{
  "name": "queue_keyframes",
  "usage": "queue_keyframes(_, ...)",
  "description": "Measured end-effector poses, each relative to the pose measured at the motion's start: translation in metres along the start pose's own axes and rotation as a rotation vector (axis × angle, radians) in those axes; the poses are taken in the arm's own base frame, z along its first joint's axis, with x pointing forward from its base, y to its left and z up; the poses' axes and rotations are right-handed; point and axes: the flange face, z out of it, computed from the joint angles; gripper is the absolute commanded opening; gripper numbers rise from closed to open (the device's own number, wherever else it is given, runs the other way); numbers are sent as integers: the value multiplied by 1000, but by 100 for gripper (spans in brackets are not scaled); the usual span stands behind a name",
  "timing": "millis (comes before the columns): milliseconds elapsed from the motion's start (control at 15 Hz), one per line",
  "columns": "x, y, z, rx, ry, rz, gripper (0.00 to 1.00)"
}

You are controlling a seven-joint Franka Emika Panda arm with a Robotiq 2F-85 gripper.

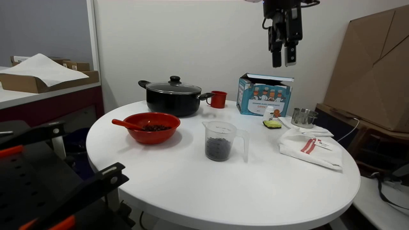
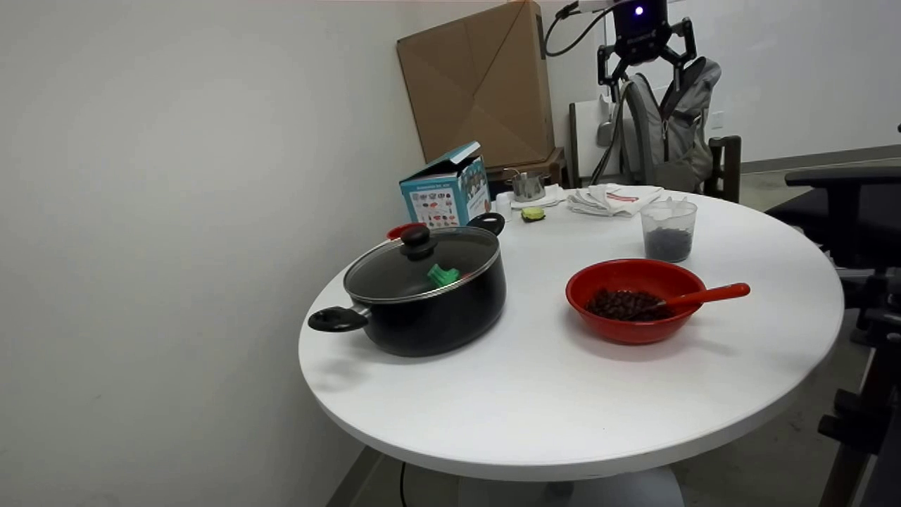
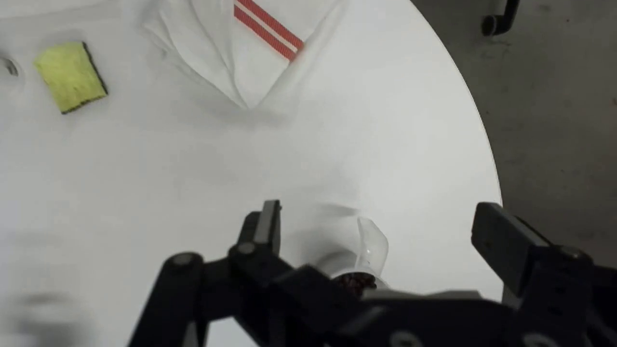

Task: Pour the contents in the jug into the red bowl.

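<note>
The clear jug (image 1: 212,131) stands upright on the white table with its handle to one side; it also shows in an exterior view (image 2: 654,218). Its contents (image 1: 218,149) are a dark mass in the lower part. The wrist view shows the jug's handle (image 3: 373,246) and some contents (image 3: 355,282), dark red bean-like pieces; the gripper body hides the rest. The red bowl (image 1: 151,136) holds similar dark pieces and a red spoon (image 1: 127,124); it also shows in an exterior view (image 2: 630,331). My gripper (image 1: 283,59) is open and empty, high above the table, its fingers (image 3: 378,219) wide apart.
A black lidded pot (image 1: 172,102) and a red cup (image 1: 219,99) stand near the wall. A blue box (image 1: 263,99), sponge (image 1: 272,124), steel pot (image 1: 303,117) and white towel (image 1: 310,148) lie around the table's far side. The table edge (image 3: 475,103) shows in the wrist view.
</note>
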Motion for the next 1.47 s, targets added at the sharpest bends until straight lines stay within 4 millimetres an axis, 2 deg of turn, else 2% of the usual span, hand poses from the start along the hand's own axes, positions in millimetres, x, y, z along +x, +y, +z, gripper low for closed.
queue_keyframes(533, 39, -4, 52, 98, 66, 25, 100)
queue_keyframes(1000, 78, -5, 73, 102, 25, 104, 100)
queue_keyframes(1467, 99, -29, 94, 104, 12, 164, 100)
